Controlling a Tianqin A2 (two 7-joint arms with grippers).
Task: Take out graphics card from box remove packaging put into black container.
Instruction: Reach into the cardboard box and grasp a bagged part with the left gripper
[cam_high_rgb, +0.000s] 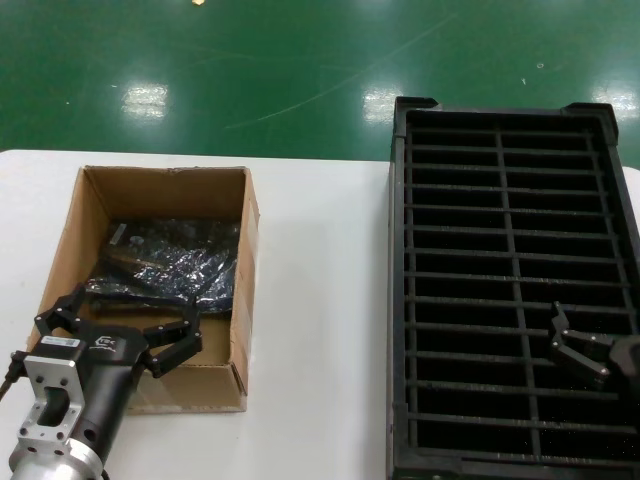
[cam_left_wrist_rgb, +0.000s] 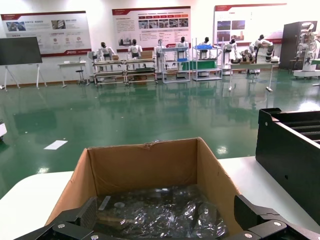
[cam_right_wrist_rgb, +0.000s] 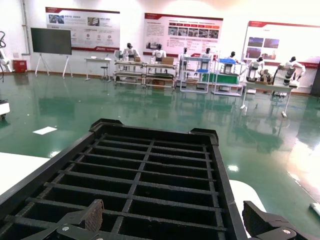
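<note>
The brown cardboard box (cam_high_rgb: 95, 200) stands on the white table at the left. Inside it lies the shiny crinkled packaging (cam_high_rgb: 178, 262), also seen in the left wrist view (cam_left_wrist_rgb: 165, 212). The graphics card is hidden inside that bag. My left gripper (cam_high_rgb: 118, 328) hovers open over the box's near end, its fingers (cam_left_wrist_rgb: 89, 214) spread wide above the bag and holding nothing. The black container (cam_high_rgb: 500, 290), with its ribbed slots, sits at the right. My right gripper (cam_high_rgb: 568, 347) hangs open and empty over its near right slots (cam_right_wrist_rgb: 150, 172).
The white table (cam_high_rgb: 320, 300) shows bare between the box and the crate. The box wall (cam_left_wrist_rgb: 145, 165) rises just beyond the left fingers. The crate's side (cam_left_wrist_rgb: 290, 155) stands to the box's right. Green floor lies beyond the table's far edge.
</note>
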